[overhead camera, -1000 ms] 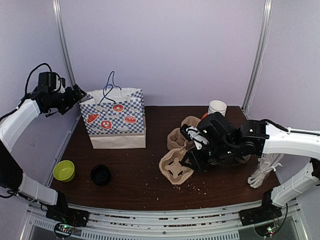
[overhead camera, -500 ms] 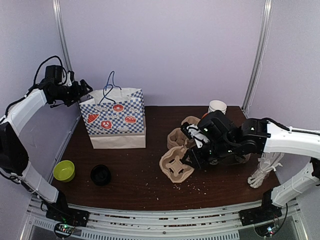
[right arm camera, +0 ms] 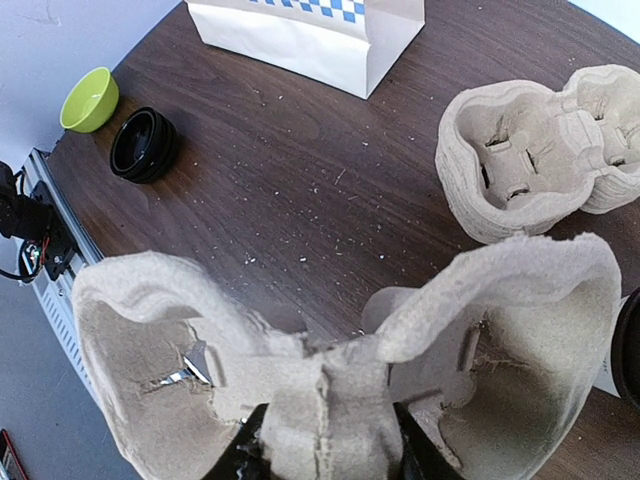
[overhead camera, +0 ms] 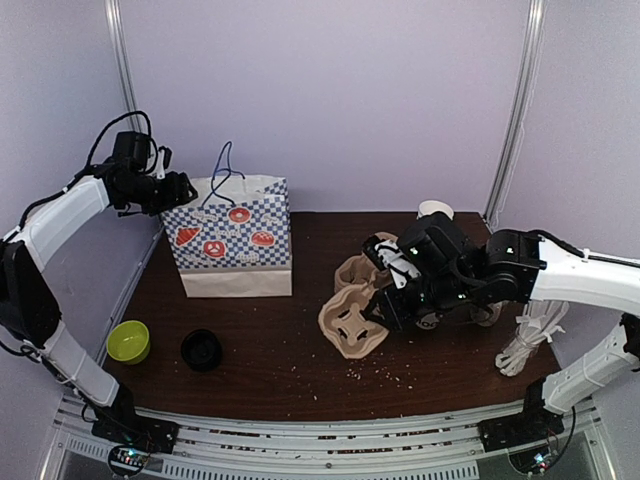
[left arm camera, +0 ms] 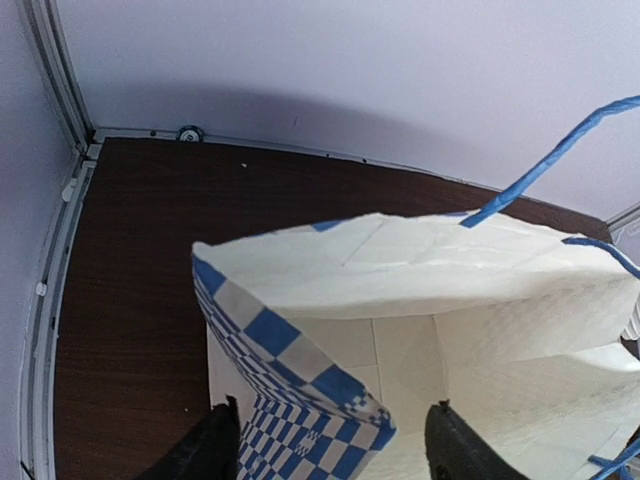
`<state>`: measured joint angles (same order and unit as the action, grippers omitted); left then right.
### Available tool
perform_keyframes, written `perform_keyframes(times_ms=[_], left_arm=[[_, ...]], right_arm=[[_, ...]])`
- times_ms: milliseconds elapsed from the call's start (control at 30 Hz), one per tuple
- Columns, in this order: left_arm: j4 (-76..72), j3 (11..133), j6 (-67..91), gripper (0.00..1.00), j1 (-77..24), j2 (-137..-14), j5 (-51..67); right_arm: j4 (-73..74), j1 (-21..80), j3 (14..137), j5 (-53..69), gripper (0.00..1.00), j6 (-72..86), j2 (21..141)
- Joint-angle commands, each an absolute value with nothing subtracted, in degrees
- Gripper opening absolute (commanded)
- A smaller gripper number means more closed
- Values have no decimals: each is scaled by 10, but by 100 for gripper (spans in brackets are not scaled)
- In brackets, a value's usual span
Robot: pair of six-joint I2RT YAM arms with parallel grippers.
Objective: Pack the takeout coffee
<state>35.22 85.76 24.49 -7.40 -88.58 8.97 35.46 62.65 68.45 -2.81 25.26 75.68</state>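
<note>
The takeout coffee cups show at the back right. My left gripper [overhead camera: 186,189] hangs at the top left corner of the blue-checkered paper bag [overhead camera: 232,240]. In the left wrist view its fingers [left arm camera: 215,448] stand apart, one outside and one inside the bag's side wall [left arm camera: 300,400], with a gap on both sides. My right gripper [overhead camera: 386,300] is shut on the middle ridge of a brown pulp cup carrier [right arm camera: 330,400] and holds it tilted well above the table, right of centre.
A second pulp carrier [overhead camera: 362,262] lies behind the held one. White stacked cups [overhead camera: 434,210] stand at the back right, and a white bundle [overhead camera: 525,345] lies near the right edge. A green bowl [overhead camera: 128,341] and a black round lid [overhead camera: 202,350] sit front left. Crumbs dot the table.
My left arm has swung right onto the bag's top corner and its jaws have narrowed. The right gripper has raised and tilted the carrier slightly.
</note>
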Motion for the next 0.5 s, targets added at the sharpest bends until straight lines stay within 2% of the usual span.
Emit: perform_keyframes(times_ms=[0,133,467], left_arm=[[337,813,251,57,-97,-833,53],[308,751,283,45,-119,-782,37],[230,673,374,27,-193,-717,41]], right_arm=[[361,628,699,-47,34,250,748],[358,628,699,-51,33,251,747],[357,624,704,-77,33,254,739]])
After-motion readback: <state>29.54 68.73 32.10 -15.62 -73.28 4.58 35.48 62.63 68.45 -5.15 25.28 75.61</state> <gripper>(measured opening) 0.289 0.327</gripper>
